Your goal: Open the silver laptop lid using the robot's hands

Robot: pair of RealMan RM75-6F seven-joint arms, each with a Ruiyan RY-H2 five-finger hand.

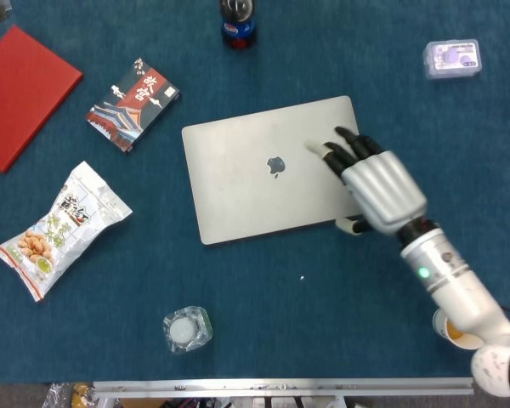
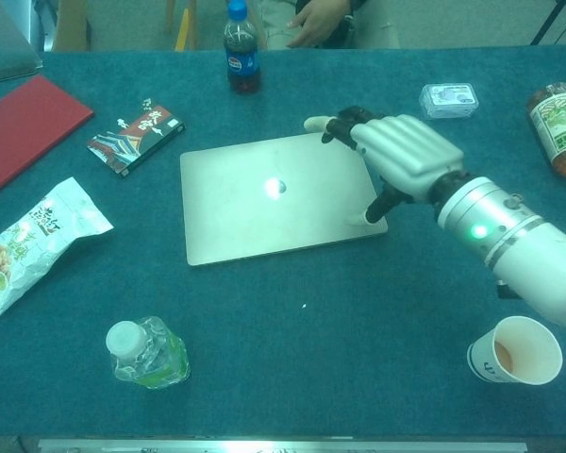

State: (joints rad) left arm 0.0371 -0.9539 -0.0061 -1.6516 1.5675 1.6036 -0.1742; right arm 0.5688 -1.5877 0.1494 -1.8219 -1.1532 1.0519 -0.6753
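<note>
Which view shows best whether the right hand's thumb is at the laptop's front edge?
The chest view: the right hand is seen from the side there, its thumb tip down at the front right corner of the closed laptop. In the head view the hand covers that corner; only the thumb tip peeks out.

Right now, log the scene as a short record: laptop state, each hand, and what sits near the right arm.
laptop: silver laptop, lid closed, flat on the blue table
right hand: right hand open, fingers spread, over the lid's right part; contact cannot be told
left hand: not in view
near right arm: paper cup with orange liquid, beside the forearm
far right corner: small clear plastic box
</note>
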